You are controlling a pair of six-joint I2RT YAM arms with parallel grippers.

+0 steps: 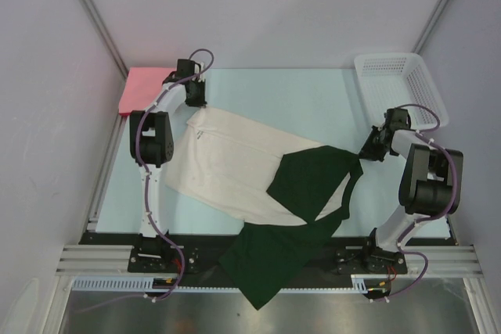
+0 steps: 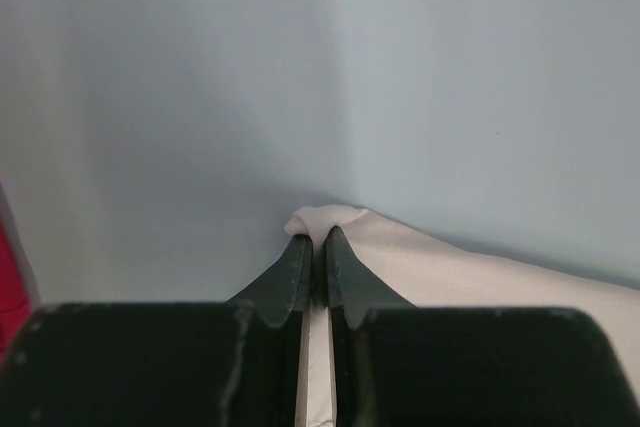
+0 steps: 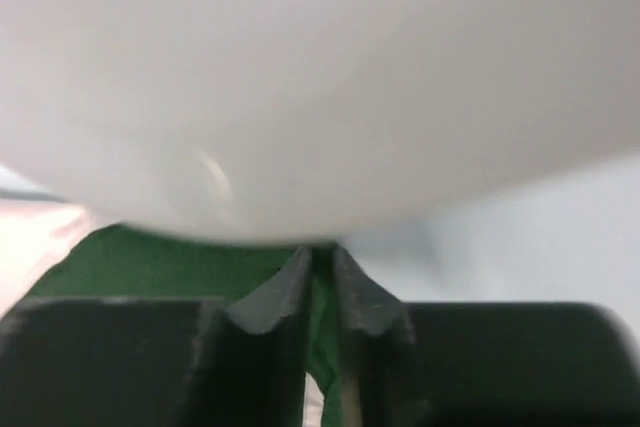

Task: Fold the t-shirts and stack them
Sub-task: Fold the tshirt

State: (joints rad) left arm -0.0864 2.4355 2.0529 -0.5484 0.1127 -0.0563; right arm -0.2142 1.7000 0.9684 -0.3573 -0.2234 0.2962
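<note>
Cream-and-green shirt [image 1: 235,166] lies spread, unfolded, across the counter [image 1: 313,99], left hand [image 1: 196,104] and right hand [image 1: 362,156] each pinched closed on its far corners, while 1 pink shirt [image 1: 145,90] sits folded far-left.

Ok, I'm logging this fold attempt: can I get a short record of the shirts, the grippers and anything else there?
two-tone shirt: cream and dark green, spread on the table, green part over the near edge
pink shirt: folded, far left corner
left gripper: shut on the cream corner
right gripper: shut on the green edge
basket: white, far right corner
</note>
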